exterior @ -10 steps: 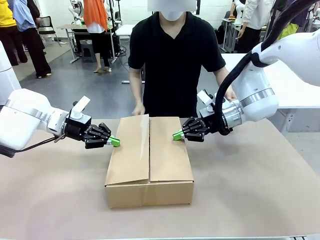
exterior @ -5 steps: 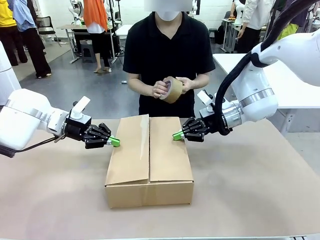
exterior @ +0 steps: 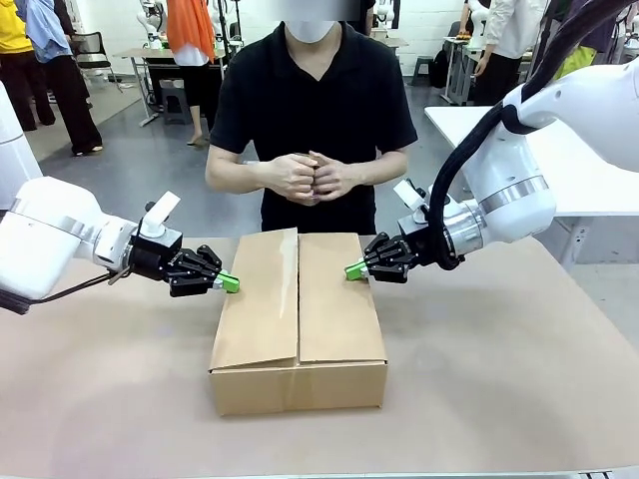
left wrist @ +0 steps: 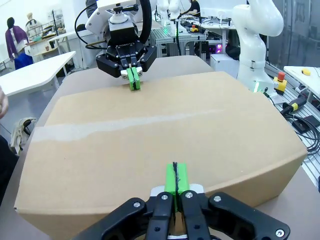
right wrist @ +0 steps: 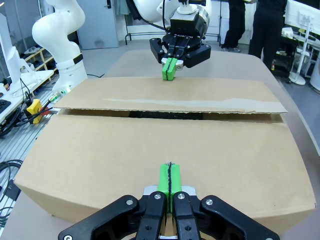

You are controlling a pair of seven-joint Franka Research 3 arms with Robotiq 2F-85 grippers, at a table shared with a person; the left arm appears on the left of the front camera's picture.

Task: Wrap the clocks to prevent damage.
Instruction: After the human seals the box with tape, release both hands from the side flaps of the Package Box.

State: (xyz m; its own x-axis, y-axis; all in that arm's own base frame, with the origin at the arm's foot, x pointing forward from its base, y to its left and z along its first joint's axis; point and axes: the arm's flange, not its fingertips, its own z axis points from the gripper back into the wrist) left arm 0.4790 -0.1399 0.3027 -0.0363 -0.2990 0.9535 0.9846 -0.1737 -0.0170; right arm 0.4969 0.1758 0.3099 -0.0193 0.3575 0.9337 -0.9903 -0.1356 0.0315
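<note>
Resting at opposite top edges of the cardboard box (exterior: 299, 314), my left gripper (exterior: 229, 282) and right gripper (exterior: 352, 269) each had pads squeezed together, nothing between them. Right wrist view showed a dark slit (right wrist: 165, 114) between the flaps (right wrist: 150, 150), just ahead of my right fingertips; front view had them looking nearly flush. Couldn't tell whether clocks were inside. Front view showed the person's hands (exterior: 312, 177) clasped beyond both grippers.

Readable text, labels, numbers: none.
Box (exterior: 298, 309) is plain brown cardboard, unprinted on its visible flaps and front; anything farther off is too small to read.
</note>
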